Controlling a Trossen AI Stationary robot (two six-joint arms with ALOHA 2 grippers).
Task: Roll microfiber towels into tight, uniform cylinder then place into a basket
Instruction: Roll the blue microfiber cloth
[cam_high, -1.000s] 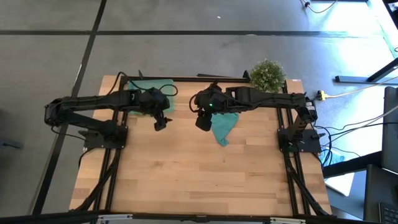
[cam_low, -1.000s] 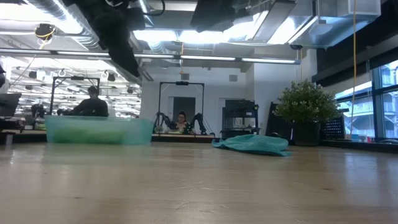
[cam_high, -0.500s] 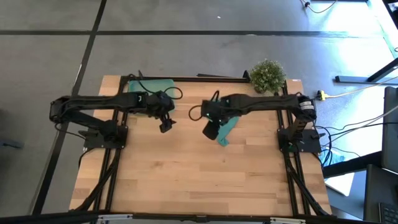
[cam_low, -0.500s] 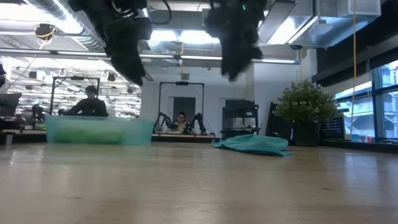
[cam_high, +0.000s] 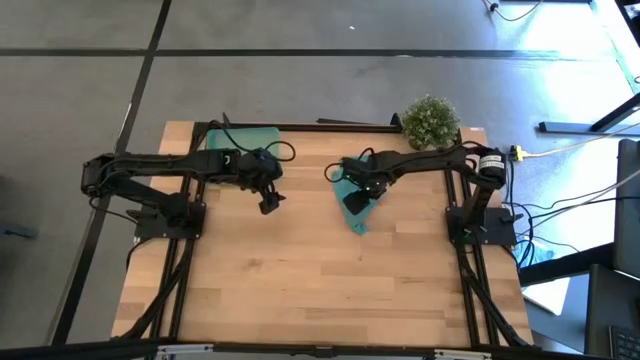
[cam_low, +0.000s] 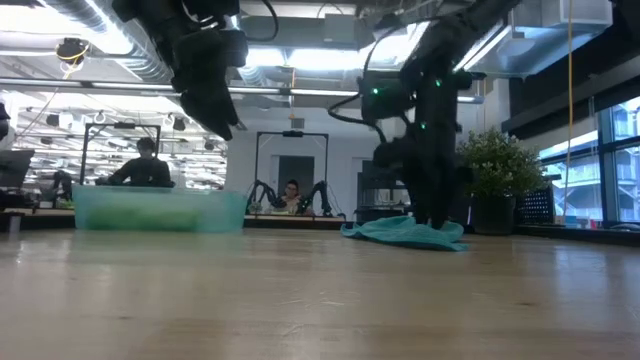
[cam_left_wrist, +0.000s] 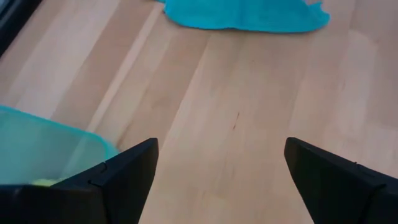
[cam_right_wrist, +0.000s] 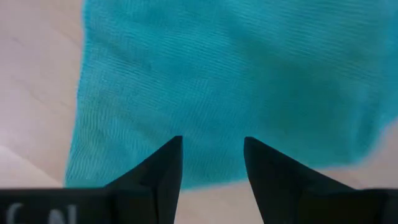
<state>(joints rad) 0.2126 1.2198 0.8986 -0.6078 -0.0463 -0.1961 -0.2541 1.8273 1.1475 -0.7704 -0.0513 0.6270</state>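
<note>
- The teal towel (cam_high: 356, 203) lay crumpled on the pale wooden plank bench (cam_high: 300, 290), near the middle of its far half; the right wrist view showed its fine ribbed weave (cam_right_wrist: 236, 74).
- One teal towel showed on the bench; a trace of lime-green (cam_left_wrist: 38, 183) showed through the basket wall in the left wrist view, too little to tell its shape.
- The basket (cam_high: 243, 138), a single translucent teal-green plastic tray with a low rim, stood at the bench's far edge toward the left corner.
- The right gripper (cam_high: 354, 199) was down at the teal towel, its two dark fingers (cam_right_wrist: 163, 168) a little apart just above the cloth, clamped on nothing.
- The left gripper (cam_high: 268, 203) hung above the bench beside the basket, its fingers (cam_left_wrist: 118, 177) spread wide and empty.
- The low view showed the room behind: a potted plant (cam_low: 490, 170) and two seated people (cam_low: 147, 170).
</note>
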